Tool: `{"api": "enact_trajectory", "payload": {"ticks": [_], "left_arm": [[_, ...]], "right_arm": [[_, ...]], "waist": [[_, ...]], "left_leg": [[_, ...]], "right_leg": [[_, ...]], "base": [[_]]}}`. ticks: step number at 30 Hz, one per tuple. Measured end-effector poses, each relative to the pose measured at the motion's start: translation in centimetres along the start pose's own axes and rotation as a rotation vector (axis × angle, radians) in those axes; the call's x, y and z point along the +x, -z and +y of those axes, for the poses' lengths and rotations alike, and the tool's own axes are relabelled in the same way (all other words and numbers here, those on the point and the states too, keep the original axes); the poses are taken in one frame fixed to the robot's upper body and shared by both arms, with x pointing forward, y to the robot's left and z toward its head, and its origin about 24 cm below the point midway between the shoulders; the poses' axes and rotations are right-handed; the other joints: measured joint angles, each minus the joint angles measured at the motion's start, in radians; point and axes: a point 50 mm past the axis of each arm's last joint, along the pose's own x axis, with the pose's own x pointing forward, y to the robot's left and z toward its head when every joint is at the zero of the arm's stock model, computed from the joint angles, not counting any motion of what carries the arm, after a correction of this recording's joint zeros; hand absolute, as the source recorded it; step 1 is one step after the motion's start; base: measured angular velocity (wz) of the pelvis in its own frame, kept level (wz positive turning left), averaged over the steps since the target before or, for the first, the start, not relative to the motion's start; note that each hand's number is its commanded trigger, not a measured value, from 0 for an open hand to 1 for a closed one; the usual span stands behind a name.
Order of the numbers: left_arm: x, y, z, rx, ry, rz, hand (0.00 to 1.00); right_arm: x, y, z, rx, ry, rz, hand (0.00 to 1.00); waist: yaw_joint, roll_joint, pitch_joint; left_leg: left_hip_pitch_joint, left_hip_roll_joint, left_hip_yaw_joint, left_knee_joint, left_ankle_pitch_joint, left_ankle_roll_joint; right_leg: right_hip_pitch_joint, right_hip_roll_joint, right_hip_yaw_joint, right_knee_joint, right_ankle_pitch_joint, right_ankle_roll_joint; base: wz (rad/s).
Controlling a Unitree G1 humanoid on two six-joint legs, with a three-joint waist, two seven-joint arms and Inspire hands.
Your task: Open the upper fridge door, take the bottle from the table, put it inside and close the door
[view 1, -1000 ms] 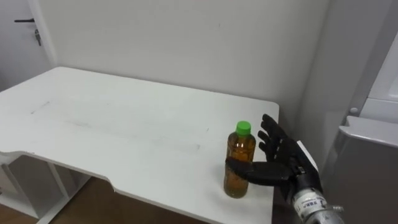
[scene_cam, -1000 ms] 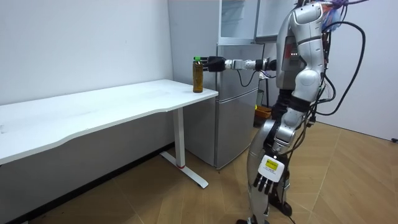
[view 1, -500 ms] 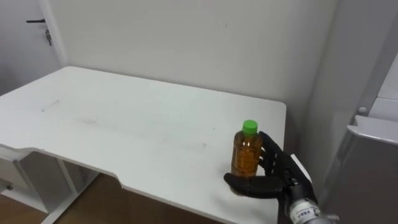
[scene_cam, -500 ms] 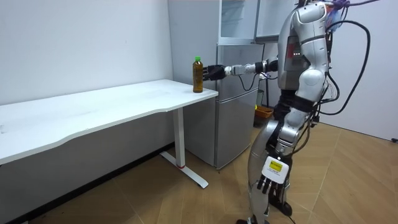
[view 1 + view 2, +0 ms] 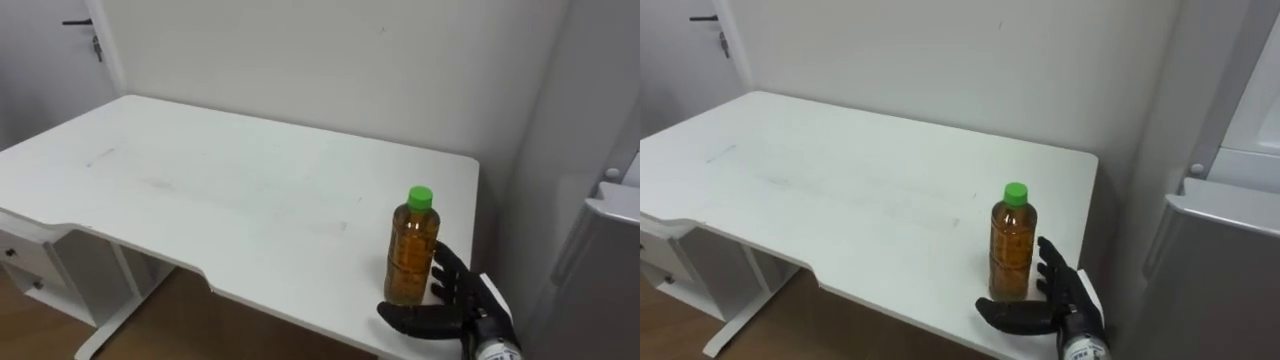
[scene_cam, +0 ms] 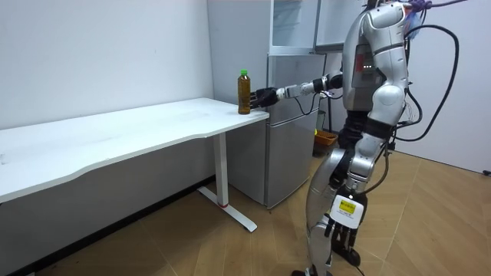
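Tabletop (image 5: 200,190) runs white and bare from the left, with a door (image 5: 60,40) behind its far left corner. Toward the table's right front corner stands the bottle (image 5: 411,255), upright, filled with amber drink and shut with a green cap (image 5: 420,197).

Just to the right of the bottle is the robot's right hand (image 5: 455,305). The hand is spread, the thumb reaching out low in front of the bottle's foot and the fingers (image 5: 1052,270) fanned behind it. It cups the base loosely and nothing is closed round the bottle. Whether any finger touches the plastic I cannot tell.

Right of the table, close against its end, stands the fridge (image 6: 288,115). The robot stands in front of it, right arm stretched out to the table corner, left hand (image 6: 341,230) hanging idle by its leg.

To my eye this is the reach-and-grasp step, with the bottle not yet taken. The next move calls for the hand to slide in and wrap the bottle's body firmly. Sitting so near the edge, the bottle could tip off if nudged. Then it must be lifted and carried right, up to the fridge's upper part.
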Motion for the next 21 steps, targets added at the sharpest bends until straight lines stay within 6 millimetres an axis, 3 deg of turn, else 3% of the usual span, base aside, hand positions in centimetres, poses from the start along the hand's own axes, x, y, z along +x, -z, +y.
{"api": "enact_trajectory", "payload": {"ticks": [15,21], "left_arm": [[0.0,-0.2,0.1,-0.001,-0.003,-0.002,0.0],[0.1,-0.2,-0.3,0.02,0.007,0.0,0.0]], "right_arm": [[0.2,0.0,-1.3,0.009,0.111,-0.015,0.0],[0.6,-0.4,-1.6,0.015,0.156,-0.018,0.0]], "waist": [[-0.001,-0.003,0.0024],[0.001,0.003,0.0075]], "left_leg": [[-0.034,-0.008,-0.024,0.021,0.001,0.002],[-0.042,-0.012,-0.033,0.024,0.002,0.004]], "right_leg": [[-0.013,-0.004,-0.03,0.003,0.0,0.0],[-0.023,-0.01,-0.035,0.018,-0.011,-0.002]], "base": [[0.05],[0.04]]}}
